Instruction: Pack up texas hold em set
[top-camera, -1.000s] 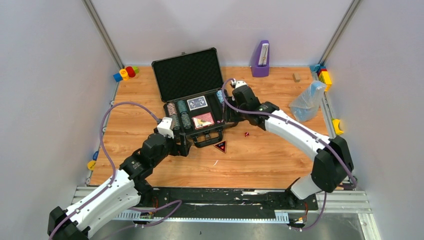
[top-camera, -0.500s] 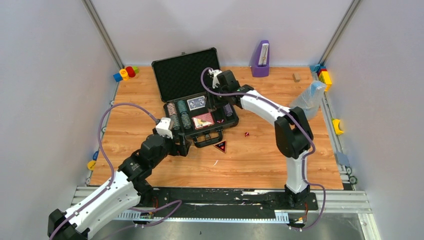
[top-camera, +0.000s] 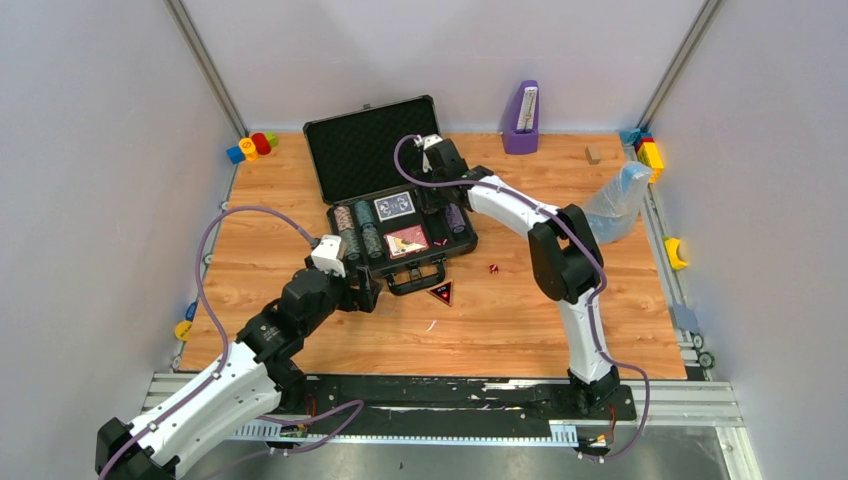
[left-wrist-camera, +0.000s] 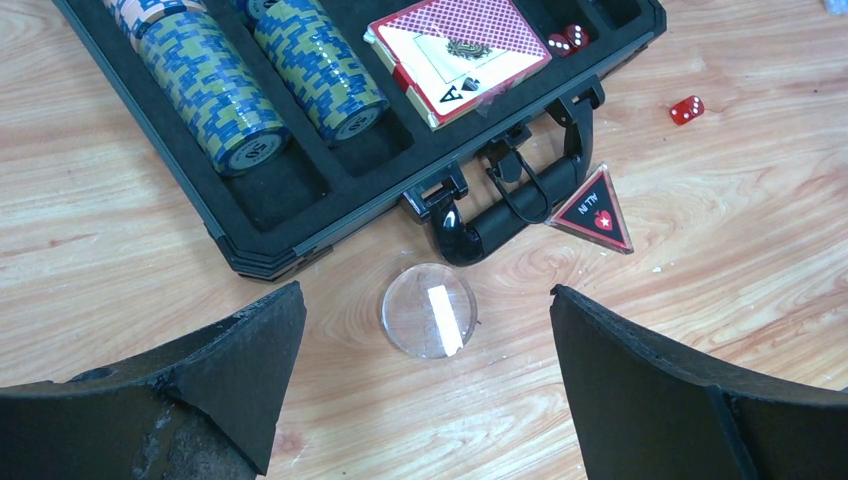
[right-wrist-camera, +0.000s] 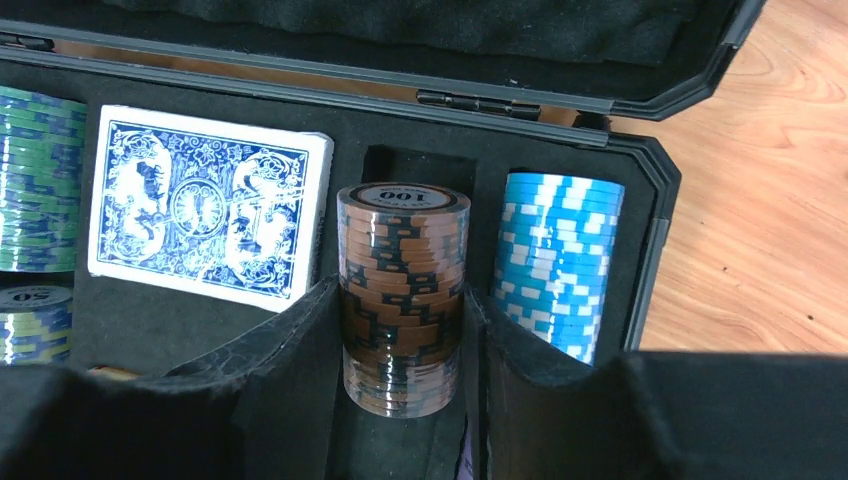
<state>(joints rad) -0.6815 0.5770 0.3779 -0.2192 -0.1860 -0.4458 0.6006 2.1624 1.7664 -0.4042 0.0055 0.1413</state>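
Note:
The black case (top-camera: 372, 150) lies open with chip stacks and two decks in its foam slots. My right gripper (top-camera: 437, 198) is over its right side. In the right wrist view this gripper (right-wrist-camera: 400, 300) is shut on a brown chip stack (right-wrist-camera: 403, 250), held between the blue card deck (right-wrist-camera: 205, 205) and a light blue stack (right-wrist-camera: 555, 265). My left gripper (left-wrist-camera: 425, 295) is open and empty above the table just in front of the case handle (left-wrist-camera: 500, 215), with a clear disc (left-wrist-camera: 430, 335) below its jaws. The triangular button (left-wrist-camera: 593, 210) and a red die (left-wrist-camera: 686, 109) lie on the table.
A red deck (left-wrist-camera: 460, 50), two dice (left-wrist-camera: 565, 40) and blue-yellow stacks (left-wrist-camera: 215, 95) sit in the case. A purple holder (top-camera: 521, 118), a small wooden block (top-camera: 593, 154) and a clear bag (top-camera: 613, 205) stand at the back right. Toy blocks (top-camera: 250, 147) sit at the back left.
My right arm has swung left from the case's right edge to over its right-hand slots, with the brown stack in its jaws. The left arm has not moved.

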